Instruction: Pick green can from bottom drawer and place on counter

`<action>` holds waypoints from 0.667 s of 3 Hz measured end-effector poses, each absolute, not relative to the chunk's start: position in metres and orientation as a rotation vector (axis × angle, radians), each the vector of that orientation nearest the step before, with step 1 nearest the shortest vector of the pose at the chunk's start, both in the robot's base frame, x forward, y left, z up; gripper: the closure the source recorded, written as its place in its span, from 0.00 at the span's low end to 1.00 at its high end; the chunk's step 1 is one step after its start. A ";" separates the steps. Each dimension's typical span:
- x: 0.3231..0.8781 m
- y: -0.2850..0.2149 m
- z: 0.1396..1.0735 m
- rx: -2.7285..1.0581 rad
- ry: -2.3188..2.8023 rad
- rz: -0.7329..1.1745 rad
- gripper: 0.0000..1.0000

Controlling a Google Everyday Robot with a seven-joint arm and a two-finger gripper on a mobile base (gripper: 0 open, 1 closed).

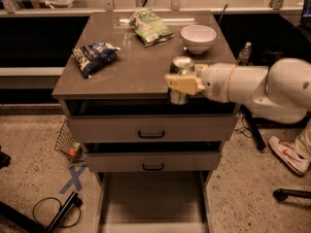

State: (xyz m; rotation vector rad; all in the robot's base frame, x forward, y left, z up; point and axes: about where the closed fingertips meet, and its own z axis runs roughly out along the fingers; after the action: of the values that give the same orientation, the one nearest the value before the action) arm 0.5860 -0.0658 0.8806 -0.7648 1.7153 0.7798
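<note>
A speckled floor [29, 149] surrounds the cabinet, whose smooth grey-brown table [131, 74] carries a blue snack bag [92, 57] near its left edge, a green snack bag [149, 26] at the back edge and a white bowl [198, 37] toward the back right corner. The bottom drawer [150, 203] stands open below. The hand [181, 84], reaching in from the right, is clenched around the upright green can [182, 64] at the table's front edge, right of centre.

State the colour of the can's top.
Silver, camera view; the gripper holds the can at the counter's front edge.
</note>
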 end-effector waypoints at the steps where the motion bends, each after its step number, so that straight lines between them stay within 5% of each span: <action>1: 0.612 -0.073 0.926 -0.748 1.735 0.705 1.00; 2: 0.639 -0.088 0.948 -0.747 1.740 0.629 1.00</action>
State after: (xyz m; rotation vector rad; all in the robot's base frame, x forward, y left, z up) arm 0.6392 -0.0880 0.9484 -0.7466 1.7404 0.6293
